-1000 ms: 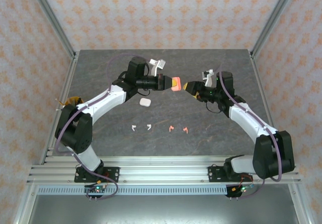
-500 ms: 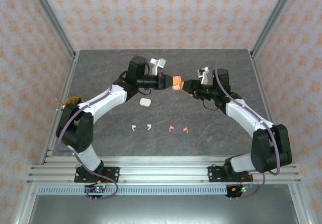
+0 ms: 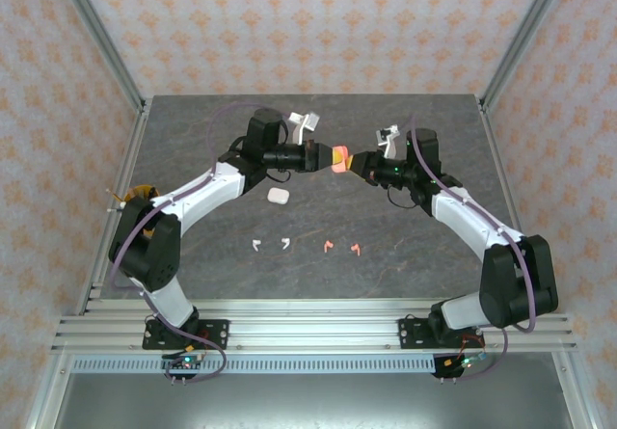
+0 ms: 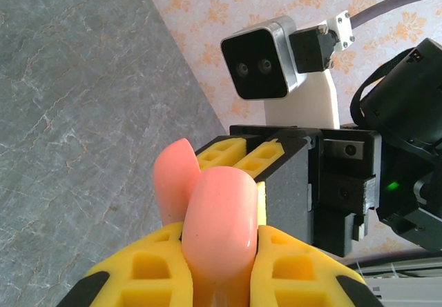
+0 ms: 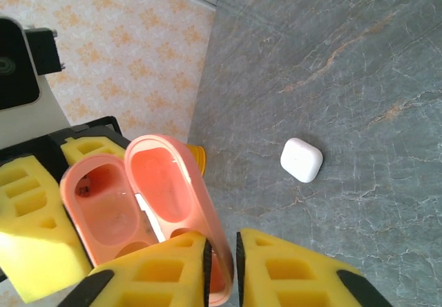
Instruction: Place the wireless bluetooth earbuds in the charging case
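Observation:
A coral-pink charging case (image 3: pixel 336 156) hangs above the far middle of the table, its lid swung open. My left gripper (image 3: pixel 323 156) is shut on the case body (image 4: pixel 217 217). My right gripper (image 3: pixel 355 162) meets it from the right, its jaws shut on the rim of the open lid (image 5: pixel 162 183), right gripper (image 5: pixel 221 259). The cavities of the case body (image 5: pixel 103 210) look empty. Two white earbuds (image 3: pixel 256 245) (image 3: pixel 285 244) and two coral-pink earbuds (image 3: pixel 328 247) (image 3: pixel 356 249) lie in a row on the table nearer the arm bases.
A closed white case (image 3: pixel 279 196) rests on the table below the left gripper, white case (image 5: pixel 301 159). A small yellow-orange object (image 3: pixel 135 195) sits at the table's left edge. Patterned walls and metal frame posts enclose the grey table (image 3: pixel 434 255).
My right gripper has moved left to the pink case and closed its jaws on the open lid. The left gripper has kept the case still in the air.

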### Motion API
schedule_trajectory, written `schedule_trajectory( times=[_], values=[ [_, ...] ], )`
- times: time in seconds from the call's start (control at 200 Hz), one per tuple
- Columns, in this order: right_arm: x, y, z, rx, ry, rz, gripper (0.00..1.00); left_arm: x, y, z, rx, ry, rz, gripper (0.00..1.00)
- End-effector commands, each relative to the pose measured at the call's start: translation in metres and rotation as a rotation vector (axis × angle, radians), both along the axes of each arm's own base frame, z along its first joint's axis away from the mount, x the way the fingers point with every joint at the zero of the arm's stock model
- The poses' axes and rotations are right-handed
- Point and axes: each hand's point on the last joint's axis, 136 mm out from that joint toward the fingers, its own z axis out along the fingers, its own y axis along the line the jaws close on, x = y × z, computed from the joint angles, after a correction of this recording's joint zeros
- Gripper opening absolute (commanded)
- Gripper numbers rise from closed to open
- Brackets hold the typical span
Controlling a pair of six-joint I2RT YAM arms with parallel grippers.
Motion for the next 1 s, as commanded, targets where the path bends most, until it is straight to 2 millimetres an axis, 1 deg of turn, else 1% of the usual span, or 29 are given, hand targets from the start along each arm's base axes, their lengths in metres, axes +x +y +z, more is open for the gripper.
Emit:
schedule_trajectory(
  times=[0.0, 0.11, 0.15, 0.22, 0.25, 0.325, 0.415, 0.571, 0.751, 0.836, 0.906, 0.996],
  values=[
    [0.008, 0.004, 0.019, 0.016, -0.072, 0.013, 0.14, -0.004, -0.011, 0.017, -0.039, -0.036, -0.047, 0.0],
    [0.008, 0.003, 0.019, 0.008, -0.076, 0.012, 0.09, -0.002, -0.011, 0.014, -0.031, -0.031, -0.037, 0.01],
    [0.008, 0.003, 0.019, 0.003, -0.075, 0.012, 0.08, -0.001, -0.01, 0.014, -0.025, -0.03, -0.031, 0.09],
    [0.009, 0.002, 0.018, -0.012, -0.076, 0.013, 0.05, 0.0, -0.009, 0.012, -0.014, -0.029, -0.019, 0.29],
    [0.009, 0.002, 0.018, -0.019, -0.077, 0.013, 0.03, 0.001, -0.009, 0.011, -0.009, -0.029, -0.015, 0.36],
    [0.009, 0.001, 0.017, -0.04, -0.079, 0.015, 0.01, 0.002, -0.007, 0.011, -0.001, -0.031, -0.006, 0.48],
    [0.01, 0.0, 0.015, -0.062, -0.076, 0.017, 0.0, 0.004, -0.005, 0.012, 0.012, -0.035, 0.006, 0.6],
    [0.012, -0.002, 0.009, -0.101, -0.071, 0.018, 0.0, 0.007, 0.004, 0.017, 0.032, -0.048, 0.028, 0.7],
    [0.008, -0.008, 0.001, -0.211, -0.076, 0.045, 0.0, 0.012, 0.025, 0.026, 0.082, -0.079, 0.046, 0.8],
    [0.004, -0.013, -0.001, -0.294, -0.098, 0.079, 0.0, 0.009, 0.032, 0.026, 0.151, -0.09, 0.009, 0.83],
    [0.0, -0.017, 0.0, -0.354, -0.125, 0.117, 0.0, 0.004, 0.035, 0.025, 0.217, -0.097, -0.044, 0.84],
    [-0.006, -0.019, 0.003, -0.404, -0.166, 0.168, 0.0, -0.005, 0.036, 0.016, 0.272, -0.067, -0.134, 0.84]
  ],
)
